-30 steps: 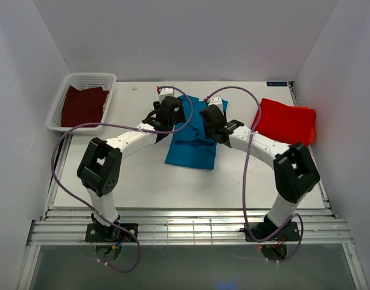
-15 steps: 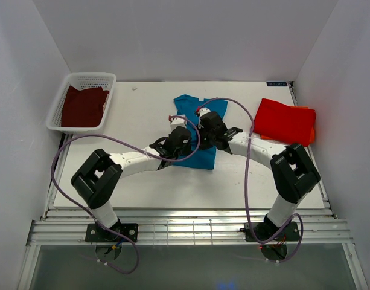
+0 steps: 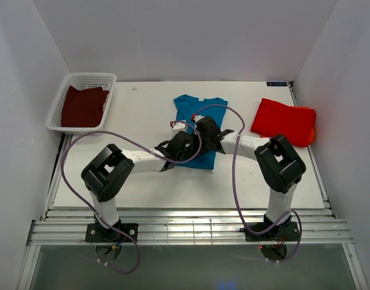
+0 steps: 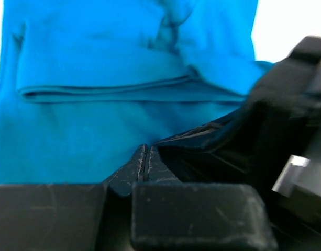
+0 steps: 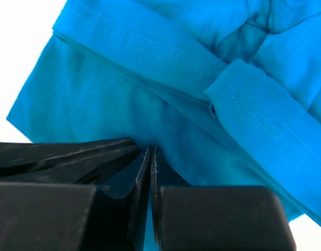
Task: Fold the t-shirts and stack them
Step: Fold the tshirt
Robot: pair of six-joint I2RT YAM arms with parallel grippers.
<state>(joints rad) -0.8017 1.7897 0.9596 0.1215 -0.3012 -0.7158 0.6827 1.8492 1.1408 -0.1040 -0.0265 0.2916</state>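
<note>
The teal-blue t-shirt point(image 3: 200, 112) lies flat mid-table, collar at the far end, sleeves folded in across its middle point(image 4: 97, 78) point(image 5: 150, 78). Both grippers sit low over its near half, side by side and almost touching. The left gripper point(image 3: 186, 140) point(image 4: 145, 151) is shut, its tips against the cloth with nothing visible between them. The right gripper point(image 3: 201, 129) point(image 5: 151, 151) is shut as well, tips on the cloth. A folded red-orange t-shirt point(image 3: 284, 121) lies at the right. The dark maroon t-shirt point(image 3: 82, 106) rests in the basket.
The white mesh basket point(image 3: 111, 78) stands at the far left corner. White walls enclose the table on three sides. The arms' purple cables arc over the near table. In the left wrist view the right arm's black body point(image 4: 286, 120) fills the right side.
Both grippers went from open over the shirt's far half to shut, and both arms pulled back toward the near half. The collar and far half are now uncovered.
</note>
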